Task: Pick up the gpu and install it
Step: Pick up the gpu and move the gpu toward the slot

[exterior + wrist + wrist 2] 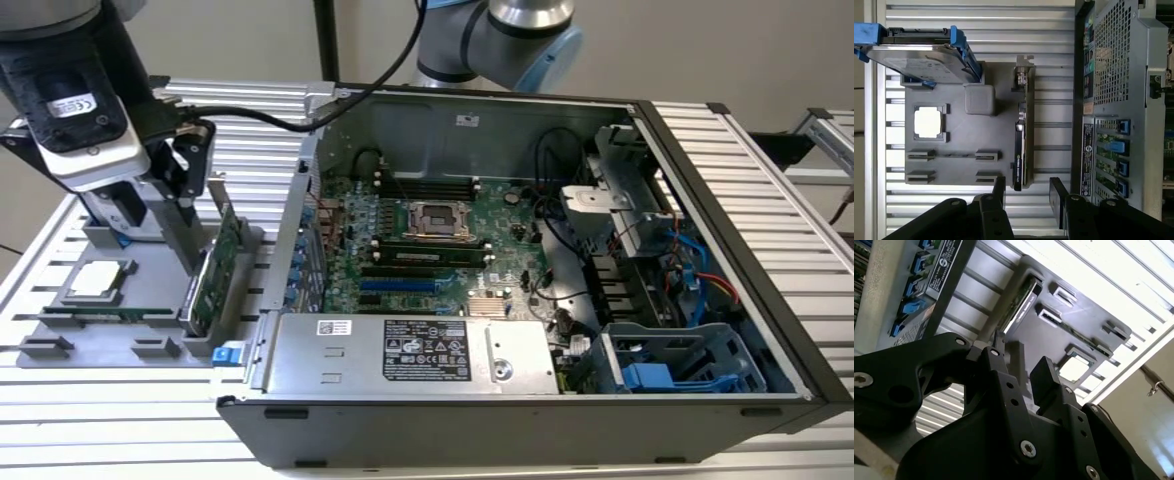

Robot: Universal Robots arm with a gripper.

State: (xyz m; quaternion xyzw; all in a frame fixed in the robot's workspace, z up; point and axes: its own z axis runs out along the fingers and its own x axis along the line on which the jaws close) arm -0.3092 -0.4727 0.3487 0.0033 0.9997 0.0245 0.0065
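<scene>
Gpu (pixel 1020 145) is stood on its long edge in a slot of the grey tray (pixel 991 132), on the side of the tray next to the open case (pixel 1119 75). In the first wrist view it is seen edge-on as a thin card: a narrow green board edge, a black shroud on one face with a small label, and a silver metal bracket at the end farthest from the gripper (pixel 1027 196). In the exterior view the gpu (pixel 214 265) is shown upright, its green face with small parts turned toward the case (pixel 534 420), which lies on its side at the exterior view's right with the motherboard (pixel 427 240) exposed.

The black fingers (pixel 999 192) are spread apart. The near end of the card is seen in the gap between them, and no contact with the card can be made out. In the second wrist view the fingers (pixel 1046 382) are parted in the same way, with the gpu (pixel 1021 300) in line beyond them.

A hard drive (pixel 919 55) with blue rails is propped at the end of the tray away from the gripper, and a square silver processor (pixel 929 121) is laid flat in its own recess, well apart from the gpu. The tray (pixel 134 320) is set on a ribbed metal table (pixel 120 420).
</scene>
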